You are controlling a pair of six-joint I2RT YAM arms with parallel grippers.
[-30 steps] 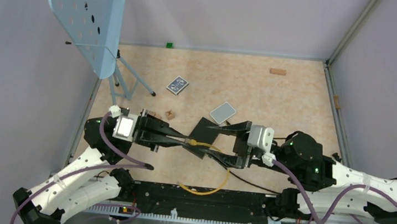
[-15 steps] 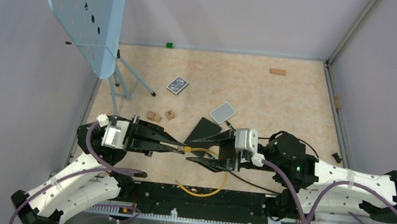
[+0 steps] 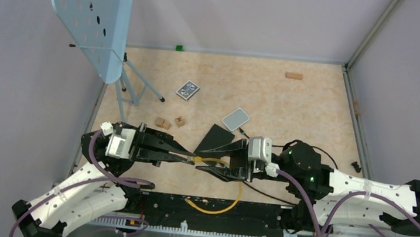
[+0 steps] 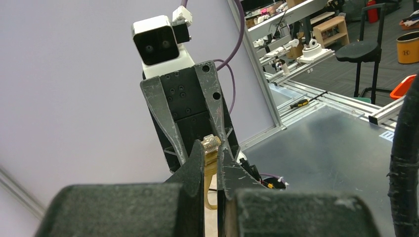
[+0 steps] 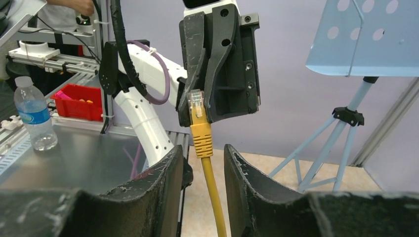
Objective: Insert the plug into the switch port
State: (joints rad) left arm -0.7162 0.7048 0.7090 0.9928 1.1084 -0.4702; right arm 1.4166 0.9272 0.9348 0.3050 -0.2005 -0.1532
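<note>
My left gripper (image 3: 194, 158) is shut on the yellow cable's clear plug (image 4: 211, 144), held high above the table near the front. The plug also shows in the right wrist view (image 5: 196, 104), pinched between the left fingers. My right gripper (image 3: 208, 161) faces it, open; its fingers (image 5: 167, 170) straddle the yellow cable (image 5: 210, 177) without touching it. The flat black box (image 3: 216, 135) lies just behind both grippers, partly hidden by the right fingers. Its port is not visible in any view.
A pale grey-blue card (image 3: 235, 119) and a patterned playing card (image 3: 187, 90) lie behind the box. A pale blue music stand (image 3: 94, 18) stands at the far left. Small wooden blocks (image 3: 163, 123) lie near the left gripper. The yellow cable loops to the front edge (image 3: 227, 202).
Both arms drew back toward the near edge over the last second. The right gripper moved left in the air and now straddles the cable by the plug. Little moved in the last half second.
</note>
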